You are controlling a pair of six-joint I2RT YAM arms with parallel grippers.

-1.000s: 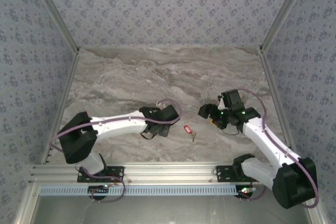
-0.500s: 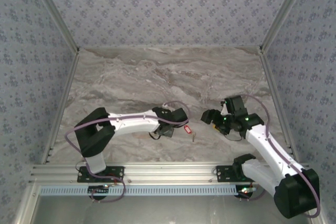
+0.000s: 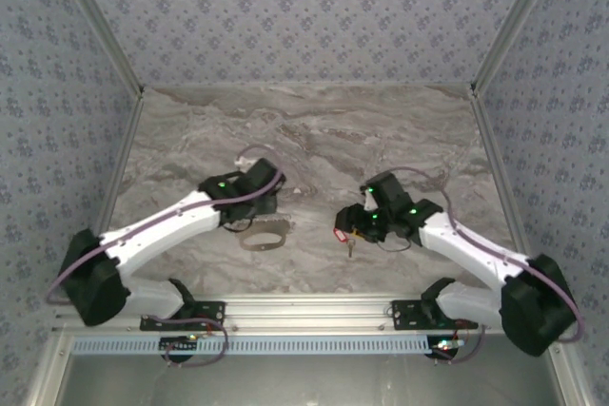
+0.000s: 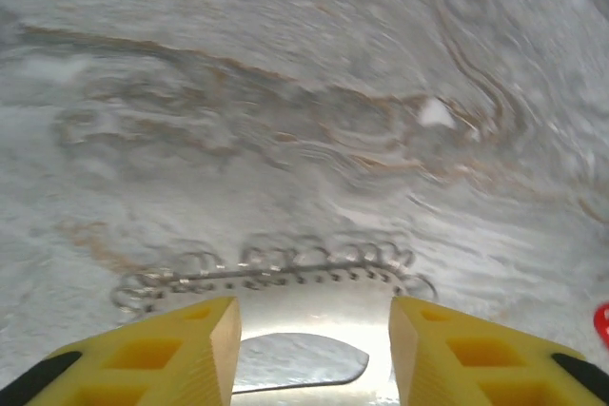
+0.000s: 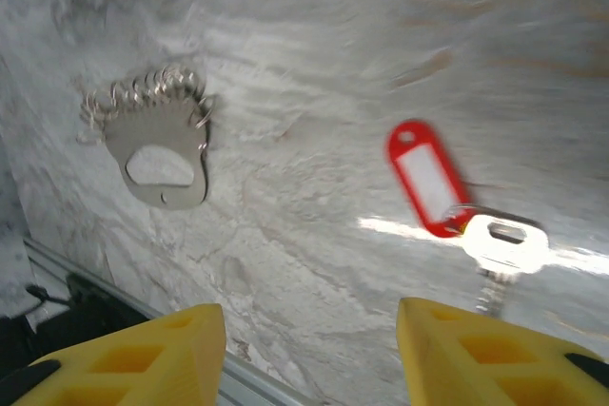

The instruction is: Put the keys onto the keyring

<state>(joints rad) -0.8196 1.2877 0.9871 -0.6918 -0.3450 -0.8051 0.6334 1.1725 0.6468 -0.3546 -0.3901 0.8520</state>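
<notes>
The keyring [image 3: 265, 235] is a pale oval lying flat on the marble; in the left wrist view the keyring [image 4: 314, 303] shows as a silvery plate edged with several small wire rings. My left gripper [image 3: 255, 214] hovers just behind it, and the left gripper [image 4: 314, 335] is open with nothing between its yellow fingers. The keys [image 5: 447, 199], a red tag joined to a silver key, lie to the right, ahead of my open right gripper [image 5: 309, 354]. From above, the right gripper [image 3: 354, 225] sits right beside the keys [image 3: 341, 234]. The keyring [image 5: 162, 154] lies just left of centre.
An aluminium rail [image 3: 304, 311] runs along the table's near edge, close behind the right gripper's fingers [image 5: 162, 349]. Patterned walls [image 3: 304, 16] enclose the marble table [image 3: 304, 140] at the back and both sides.
The left arm has pulled back to the left from the red key, and the keyring now lies uncovered on the table. The right arm has swung left to the keys, its jaws narrower.
</notes>
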